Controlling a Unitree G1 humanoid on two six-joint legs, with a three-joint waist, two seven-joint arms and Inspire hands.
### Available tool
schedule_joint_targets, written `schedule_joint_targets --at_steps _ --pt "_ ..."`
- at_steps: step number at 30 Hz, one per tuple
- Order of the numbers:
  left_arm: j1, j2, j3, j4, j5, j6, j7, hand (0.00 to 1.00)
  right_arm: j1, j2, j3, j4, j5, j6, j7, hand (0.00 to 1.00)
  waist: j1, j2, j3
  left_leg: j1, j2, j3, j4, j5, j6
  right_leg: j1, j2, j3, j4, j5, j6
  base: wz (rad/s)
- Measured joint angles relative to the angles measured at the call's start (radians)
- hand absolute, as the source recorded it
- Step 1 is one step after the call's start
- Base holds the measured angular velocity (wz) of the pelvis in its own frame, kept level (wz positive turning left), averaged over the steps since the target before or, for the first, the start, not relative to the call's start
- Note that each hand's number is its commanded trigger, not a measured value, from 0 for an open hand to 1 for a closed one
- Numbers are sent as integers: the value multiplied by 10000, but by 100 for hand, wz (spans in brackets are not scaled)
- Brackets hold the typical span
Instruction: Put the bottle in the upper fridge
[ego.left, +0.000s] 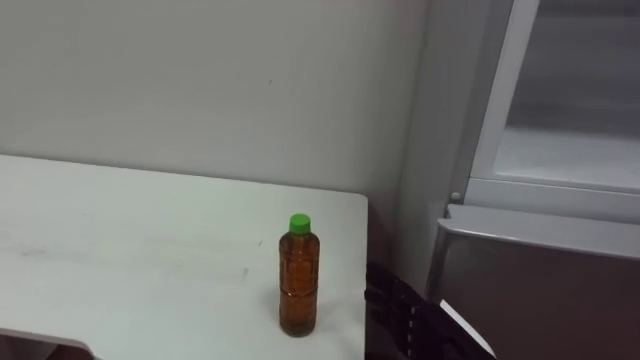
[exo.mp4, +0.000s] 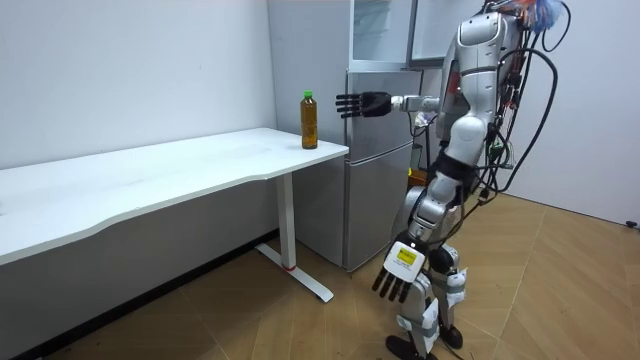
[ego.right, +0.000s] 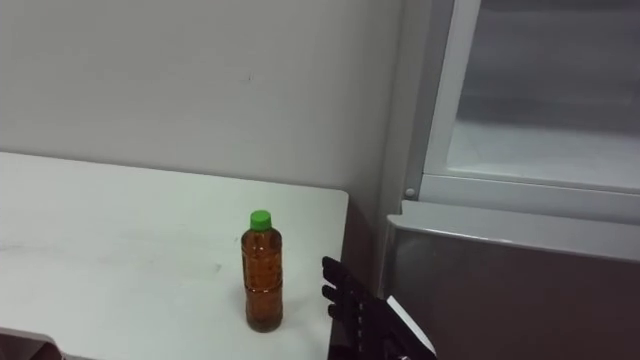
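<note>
A clear bottle (ego.left: 299, 280) of amber drink with a green cap stands upright near the right end of the white table (ego.left: 120, 260). My right hand (ego.left: 395, 305) is raised just right of the bottle, fingers straight and open, a short gap away and not touching it. In the room view the bottle (exo.mp4: 309, 120) stands at the table's corner, with my right hand (exo.mp4: 362, 103) level with it. My left hand (exo.mp4: 398, 272) hangs open beside my leg. The upper fridge compartment (ego.left: 570, 150) stands open to the right.
The fridge's grey lower door (ego.left: 540, 280) is closed, right beside the table's end. A plain wall runs behind the table. I stand on the wooden floor in front of the fridge (exo.mp4: 380, 150), facing the table's corner.
</note>
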Motion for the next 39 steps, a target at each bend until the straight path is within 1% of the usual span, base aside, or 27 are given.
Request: schedule_joint_targets --at_steps 5,8,9,11,12,13,16,18,19,21,23,25,28,32,35,37,39 --pt "120 -28 -28 -33 82 174 63 0 6 0 189 580 112 -2 -224 0 39 28 9 -89 -9 -84 29 0 0 -21 6 -109 -14 0 1 6" --pt "152 -40 -259 -62 378 264 109 0 6 -2 209 782 456 -1 -427 0 27 114 -3 -294 -17 -164 124 -1 0 -145 -20 -247 -13 0 1 7" --pt "167 -70 -291 -68 477 279 99 0 -33 -7 211 790 480 -2 -516 0 49 154 12 -378 -9 -167 167 1 -1 -219 -27 -285 -7 1 0 4" --pt "231 -93 -294 -73 478 317 96 0 -174 7 209 941 479 -4 -685 0 7 207 12 -484 -9 -210 196 13 -2 -280 -46 -467 -8 5 -7 6" --pt "273 -92 -295 -86 470 409 94 0 -339 6 208 1222 487 -39 -782 0 -6 236 9 -505 -9 -230 198 22 -3 -286 -55 -542 -8 7 -10 6" --pt "290 -93 -297 -86 470 486 89 0 -500 1 207 1567 490 -38 -881 0 -15 267 -8 -539 -9 -234 209 23 -4 -313 -57 -546 -8 7 -10 5" --pt "296 -93 -305 -137 468 621 84 0 -592 12 206 2005 486 -38 -1088 0 0 317 -19 -722 -12 -310 306 25 -3 -419 -48 -552 -6 9 -14 8" --pt "307 -89 -380 -137 460 653 111 0 -689 2 274 2413 482 -57 -1162 0 19 323 -32 -828 -23 -369 337 42 -7 -490 -44 -561 15 15 -23 7" --pt "275 -93 -415 -128 433 691 145 0 -825 -18 393 2787 497 -53 -1278 0 13 346 -16 -885 -34 -413 331 73 -15 -543 -44 -577 23 20 -32 9" --pt "149 -91 -584 -131 363 707 239 0 -942 -6 470 3122 593 -51 -1581 0 -7 313 -33 -1042 -81 -536 328 158 -14 -661 -67 -666 32 24 -39 20" --pt "-51 -94 -749 -122 238 710 335 0 -1192 -3 620 3531 629 -50 -1906 0 6 282 -13 -1205 -135 -632 268 301 -10 -814 -91 -696 35 41 -67 21" --pt "-174 -100 -892 -123 151 702 411 0 -1452 1 794 3925 676 -34 -2306 0 24 319 35 -1310 -181 -723 201 435 6 -907 -127 -789 9 77 -75 15" --pt "-202 -103 -1162 -123 -261 702 425 0 -1606 9 832 4021 716 -27 -2595 0 51 369 58 -1522 -186 -733 273 488 28 -1096 -164 -867 15 98 -79 4" --pt "-237 -116 -1256 -126 -562 702 419 0 -1740 23 832 4067 750 -27 -2918 0 92 413 82 -1770 -183 -732 301 563 53 -1348 -164 -869 32 173 -79 0" --pt "-342 -122 -1445 -126 -540 689 420 0 -1989 74 840 4450 725 -29 -3216 0 113 540 146 -1931 -186 -722 303 637 83 -1498 -166 -864 20 247 -76 0" --pt "-462 -113 -1602 -126 -548 655 421 0 -2146 87 924 4510 725 -30 -3528 0 141 615 147 -2159 -190 -720 306 714 100 -1723 -182 -882 52 293 -95 0" --pt "-623 -114 -1605 -90 -549 643 415 0 -2252 89 972 4537 687 -30 -3671 0 183 621 153 -2251 -191 -726 270 785 103 -1847 -200 -955 52 336 -114 0"
